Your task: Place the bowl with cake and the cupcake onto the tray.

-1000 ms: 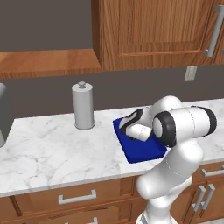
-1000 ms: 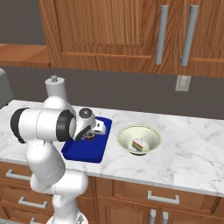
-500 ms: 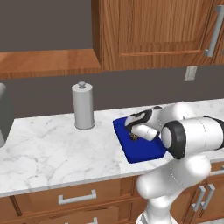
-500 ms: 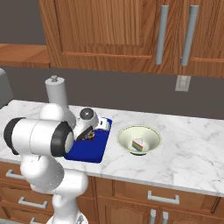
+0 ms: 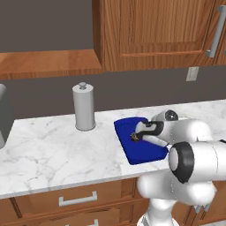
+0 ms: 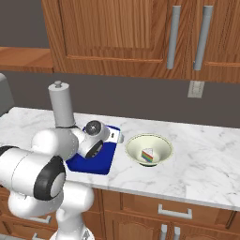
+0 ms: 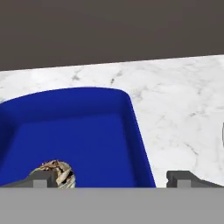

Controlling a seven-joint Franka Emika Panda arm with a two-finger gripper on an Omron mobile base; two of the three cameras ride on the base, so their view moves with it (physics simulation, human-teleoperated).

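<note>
The blue tray (image 5: 142,152) (image 6: 100,162) (image 7: 78,127) lies on the marble counter. The small brown cupcake (image 5: 133,136) (image 7: 60,173) stands on its floor. My gripper (image 7: 111,179) (image 5: 142,133) hangs low over the tray and is open; the cupcake sits just beside the left fingertip (image 7: 41,177), with nothing between the jaws. To the right of the tray the pale bowl (image 6: 136,143) rests on the counter, holding the rainbow cake (image 6: 148,155) slice.
A grey cylindrical canister (image 5: 84,107) (image 6: 61,105) stands behind the tray to the left. Wooden wall cabinets hang above, and a socket (image 6: 195,89) is on the back wall. Bare marble stretches right of the bowl and left of the tray.
My elbow has swung lower and closer to the cameras, while the hand stays over the tray. The jaws have stayed open, and the cupcake sits on the tray.
</note>
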